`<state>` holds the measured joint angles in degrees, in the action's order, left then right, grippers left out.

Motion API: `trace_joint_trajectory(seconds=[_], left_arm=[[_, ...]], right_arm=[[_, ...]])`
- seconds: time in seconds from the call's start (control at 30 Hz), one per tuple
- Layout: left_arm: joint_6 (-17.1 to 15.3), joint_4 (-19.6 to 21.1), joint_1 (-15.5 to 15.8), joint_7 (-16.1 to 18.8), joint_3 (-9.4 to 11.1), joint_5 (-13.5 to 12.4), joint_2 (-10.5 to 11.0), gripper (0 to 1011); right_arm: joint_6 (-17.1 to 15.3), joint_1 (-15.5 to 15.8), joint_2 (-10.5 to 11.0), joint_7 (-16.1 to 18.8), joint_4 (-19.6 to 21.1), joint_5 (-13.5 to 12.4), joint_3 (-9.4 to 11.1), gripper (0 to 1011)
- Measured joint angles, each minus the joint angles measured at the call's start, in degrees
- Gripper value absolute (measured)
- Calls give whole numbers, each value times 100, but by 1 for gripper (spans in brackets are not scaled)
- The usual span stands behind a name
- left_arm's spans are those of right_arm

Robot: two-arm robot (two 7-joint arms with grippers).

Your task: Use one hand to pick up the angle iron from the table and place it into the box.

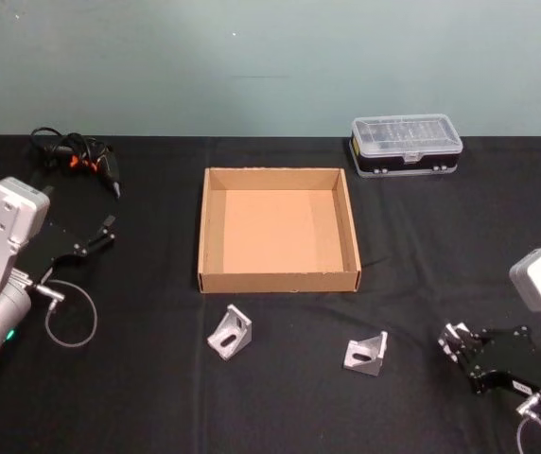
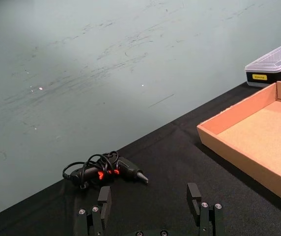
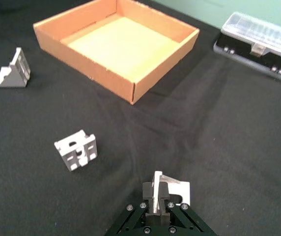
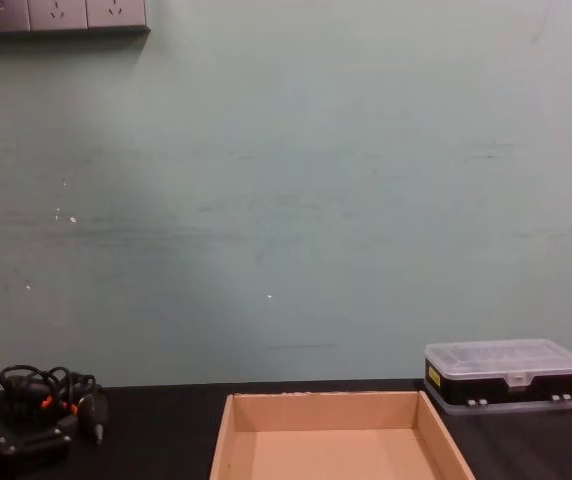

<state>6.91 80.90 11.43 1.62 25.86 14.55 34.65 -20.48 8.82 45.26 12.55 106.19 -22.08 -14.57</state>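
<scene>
Between the closed fingers of the right end effector, an angle iron is pinched by one thin flange, likely for flat contact, the box lying ahead-left of it on the surface, while the left end effector idles spread, far left.

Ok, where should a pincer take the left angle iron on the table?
Likely from above, closing across the upright flange of the left angle iron: that plate stands thin off the table, clear of the box. The right pincer, low at the right, holds another angle iron; the left pincer sits open.
</scene>
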Motion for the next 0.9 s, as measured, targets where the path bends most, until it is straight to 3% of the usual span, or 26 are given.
trace_joint_trajectory(seconds=[0.2,0.33,0.57,0.63,0.9], left_arm=[[0,0,0,0,0,0,0,1011],[0,0,0,0,0,0,0,1011],[0,0,0,0,0,0,0,1011],[0,0,0,0,0,0,0,1011],[0,0,0,0,0,0,0,1011]], right_arm=[[125,-33,-137,12,64,55,100,75],[105,-324,-306,90,76,145,65,75],[-33,-1218,-668,432,-241,285,-219,75],[-119,-1729,-883,639,-522,331,-367,75],[-364,-2750,-1336,1064,-1266,417,-713,75]])
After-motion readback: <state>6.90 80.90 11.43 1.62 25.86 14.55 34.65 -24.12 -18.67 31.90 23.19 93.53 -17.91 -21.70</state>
